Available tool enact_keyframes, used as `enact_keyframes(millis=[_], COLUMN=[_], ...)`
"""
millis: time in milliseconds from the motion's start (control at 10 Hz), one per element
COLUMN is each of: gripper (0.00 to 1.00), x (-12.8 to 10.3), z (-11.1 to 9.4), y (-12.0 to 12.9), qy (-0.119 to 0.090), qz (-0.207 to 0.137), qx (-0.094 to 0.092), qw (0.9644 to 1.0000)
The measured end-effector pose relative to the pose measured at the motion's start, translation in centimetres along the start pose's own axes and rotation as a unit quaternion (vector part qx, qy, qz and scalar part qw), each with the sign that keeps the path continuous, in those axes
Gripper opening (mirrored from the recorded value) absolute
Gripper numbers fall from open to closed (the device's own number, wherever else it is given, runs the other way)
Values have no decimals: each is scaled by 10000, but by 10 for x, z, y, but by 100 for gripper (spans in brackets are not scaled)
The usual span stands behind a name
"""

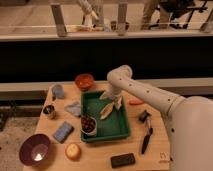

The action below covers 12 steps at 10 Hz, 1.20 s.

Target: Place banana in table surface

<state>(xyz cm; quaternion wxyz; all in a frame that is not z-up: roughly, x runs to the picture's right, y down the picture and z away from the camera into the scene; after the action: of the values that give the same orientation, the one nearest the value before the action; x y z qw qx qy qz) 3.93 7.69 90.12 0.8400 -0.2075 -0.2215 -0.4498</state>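
The banana [107,110] is pale yellow and lies slanted in the green tray [115,134], near its far right part. My gripper [112,98] hangs straight down from the white arm, right above the banana's upper end, still a few centimetres above it. The arm reaches in from the right. The light tan table surface [97,156] carries the tray and all the other items, and a small dark logo [163,156] sits at its near right corner.
A cup with dark contents [88,124] stands in the tray's left side. Around the tray are an orange bowl [84,80], grey cup [58,91], can [49,110], grey cloth [74,108], blue sponge [63,131], purple bowl [35,149], round orange fruit [73,150], black slab [123,160], black brush [145,135] and orange stick [136,102].
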Motion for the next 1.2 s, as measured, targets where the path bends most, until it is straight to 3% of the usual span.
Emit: enact_keyframes(millis=[200,400,600,1000,1200], gripper=[78,58,38,2,0], x=[1,0,1,1,5], z=[18,33,35,37,32], y=[2,5,7,3,5], qy=[-138,-288,-352,-228,-149], qz=[-26,13,37,-35,-64], qx=[3,-50,-102,-446,-486], qw=[9999,9996,9993,9987,9987])
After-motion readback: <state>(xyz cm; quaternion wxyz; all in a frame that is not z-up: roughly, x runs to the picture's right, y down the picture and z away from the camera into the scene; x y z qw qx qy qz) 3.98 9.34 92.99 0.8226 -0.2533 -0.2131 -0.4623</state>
